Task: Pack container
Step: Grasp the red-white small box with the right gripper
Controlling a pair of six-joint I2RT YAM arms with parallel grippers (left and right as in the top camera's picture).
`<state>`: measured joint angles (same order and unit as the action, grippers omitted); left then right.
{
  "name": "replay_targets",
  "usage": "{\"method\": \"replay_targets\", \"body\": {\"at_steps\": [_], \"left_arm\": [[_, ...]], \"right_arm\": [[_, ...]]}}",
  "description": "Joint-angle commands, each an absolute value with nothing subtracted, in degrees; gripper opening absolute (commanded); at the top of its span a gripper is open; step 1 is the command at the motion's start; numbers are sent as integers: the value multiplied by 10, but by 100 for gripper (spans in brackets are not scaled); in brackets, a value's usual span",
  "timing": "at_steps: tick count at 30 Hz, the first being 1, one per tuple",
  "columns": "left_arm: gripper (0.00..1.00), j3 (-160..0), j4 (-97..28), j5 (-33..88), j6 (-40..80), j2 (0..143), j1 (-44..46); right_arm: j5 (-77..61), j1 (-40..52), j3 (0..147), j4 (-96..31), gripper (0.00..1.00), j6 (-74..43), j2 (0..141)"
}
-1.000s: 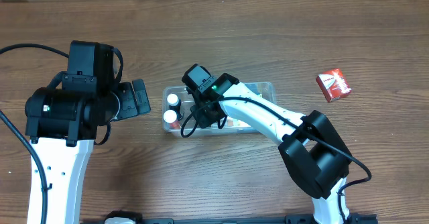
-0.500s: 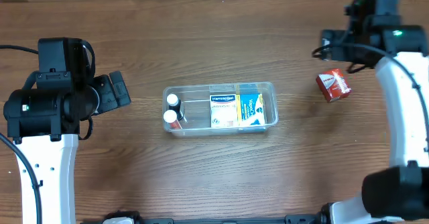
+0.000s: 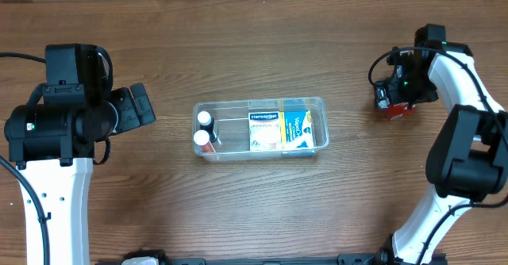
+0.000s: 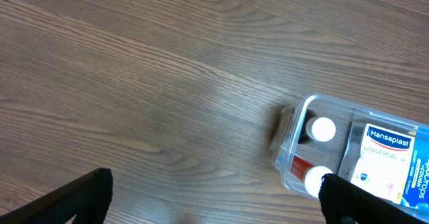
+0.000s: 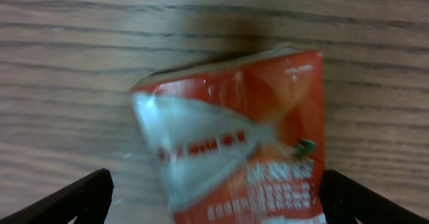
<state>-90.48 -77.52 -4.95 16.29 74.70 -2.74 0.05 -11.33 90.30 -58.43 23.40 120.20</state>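
Note:
The clear container (image 3: 322, 105) lies mid-table, holding two white-capped bottles (image 3: 205, 128), a white Hansaplast box (image 3: 264, 131) and a blue box (image 3: 298, 128). At the far right, a red box (image 3: 398, 111) lies on the wood. My right gripper (image 3: 394, 91) hangs right over it. In the right wrist view, the red box (image 5: 248, 137) fills the space between the spread fingers of this open gripper (image 5: 218, 204), with no contact visible. My left gripper (image 3: 145, 106) stands open left of the container. In the left wrist view, the container (image 4: 289, 147) is at the right, by this gripper's (image 4: 214, 200) right finger.
Bare wooden tabletop (image 3: 262, 43) surrounds the container on all sides. The left arm's body (image 3: 59, 126) takes up the left side, and the right arm (image 3: 468, 154) runs down the right edge.
The right gripper opened and left the container, swung to the far right, then came down over the red box. The left arm drew back to the left early on, then stayed still.

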Motion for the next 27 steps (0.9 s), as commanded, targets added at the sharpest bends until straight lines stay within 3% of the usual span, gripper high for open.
{"method": "replay_targets", "body": {"at_steps": [1, 27], "left_arm": [[100, -912, -772, -44, 154, 750, -30], [100, -912, -772, -44, 155, 750, -30]], "right_arm": [[-1, -118, 900, -573, 100, 238, 1224], [-33, -117, 914, -550, 100, 207, 1209]]}}
